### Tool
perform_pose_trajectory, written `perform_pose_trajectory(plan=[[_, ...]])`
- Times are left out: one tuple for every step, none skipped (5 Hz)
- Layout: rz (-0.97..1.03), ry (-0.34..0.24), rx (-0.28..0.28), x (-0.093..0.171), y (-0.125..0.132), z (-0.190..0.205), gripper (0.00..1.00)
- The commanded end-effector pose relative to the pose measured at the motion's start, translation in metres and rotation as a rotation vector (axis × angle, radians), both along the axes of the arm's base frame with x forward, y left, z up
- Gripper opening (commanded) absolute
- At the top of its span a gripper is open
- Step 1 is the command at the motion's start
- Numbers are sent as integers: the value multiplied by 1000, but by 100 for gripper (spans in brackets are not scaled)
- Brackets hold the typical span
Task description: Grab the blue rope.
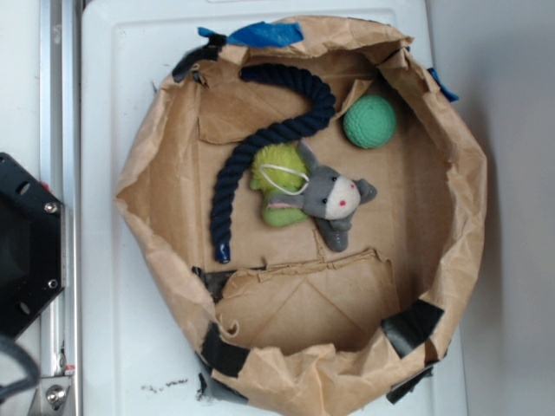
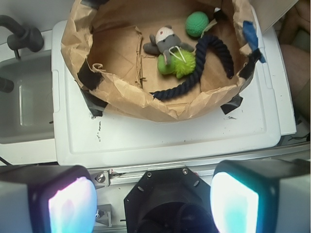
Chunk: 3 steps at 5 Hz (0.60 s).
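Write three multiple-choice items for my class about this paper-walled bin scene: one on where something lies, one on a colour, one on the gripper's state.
1. Where does the thick dark navy twisted rope lie?
A. Inside the brown paper-walled bin
B. On the white surface outside the bin
C. Draped over the bin's wall

2. What colour is the round knitted ball?
A. Red
B. Green
C. Yellow

3. How does the gripper stand?
A. Shut on the rope
B. Shut on the ball
C. Open, holding nothing

Answers:
1. A: both views show the rope curving across the bin's floor, beside the grey plush toy.
2. B: the ball is plainly green in both views.
3. C: the wrist view shows the fingers wide apart, outside the bin and away from everything in it.
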<state>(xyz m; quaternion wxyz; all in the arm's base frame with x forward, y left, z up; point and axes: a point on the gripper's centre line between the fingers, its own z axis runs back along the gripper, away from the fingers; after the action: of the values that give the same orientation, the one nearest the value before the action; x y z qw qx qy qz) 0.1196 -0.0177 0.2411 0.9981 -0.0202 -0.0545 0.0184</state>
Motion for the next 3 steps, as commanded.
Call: perform_pose_trajectory(plan=[[166,-87,6,83,16,-4,100],[271,-126,5,99,29,-24,100],[346,-165,-11,104,40,-50,100]])
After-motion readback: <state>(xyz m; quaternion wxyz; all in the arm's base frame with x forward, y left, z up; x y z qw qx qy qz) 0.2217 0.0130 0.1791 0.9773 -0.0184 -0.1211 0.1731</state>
